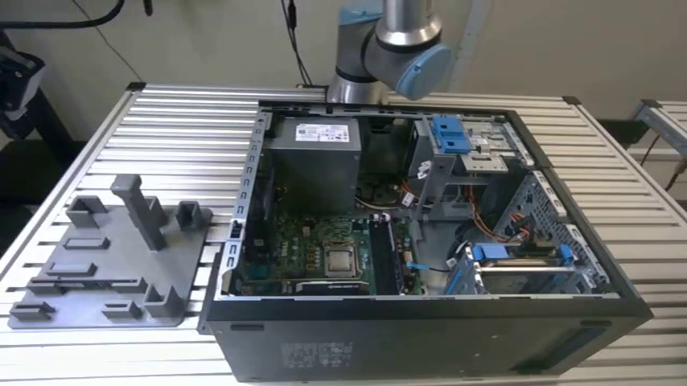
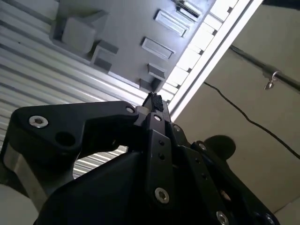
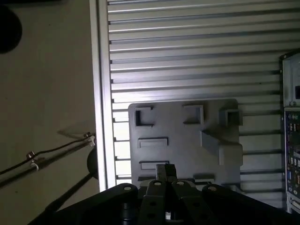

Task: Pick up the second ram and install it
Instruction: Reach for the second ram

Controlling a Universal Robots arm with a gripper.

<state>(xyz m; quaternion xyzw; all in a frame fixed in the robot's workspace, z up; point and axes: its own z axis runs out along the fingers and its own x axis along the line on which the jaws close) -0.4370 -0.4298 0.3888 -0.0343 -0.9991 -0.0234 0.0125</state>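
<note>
**Entry: pick-up not yet made**

Claw (image 3: 165,171): in the first wrist view my fingertips meet. The claw is closed, with nothing seen between the tips. I hover above the grey tray (image 3: 180,140), nearest a flat frame (image 3: 149,165) moulded on it.

Stick: in the exterior view, a thin dark line sits in the long low holder along the tray's near edge. I judge this to be the memory stick (image 1: 95,283), but I am not certain. The tray lies by the worktop (image 1: 183,112) edge on the exterior view's left, beside the computer case (image 1: 429,338).

Handling (judgement): light, stiff, very thin and easily damaged. Grip the two flat faces mid-length, squarely, with a gentle squeeze.

Count: one claw, one tray, one case, one processor chip (image 1: 341,260), one stick made out.
</note>
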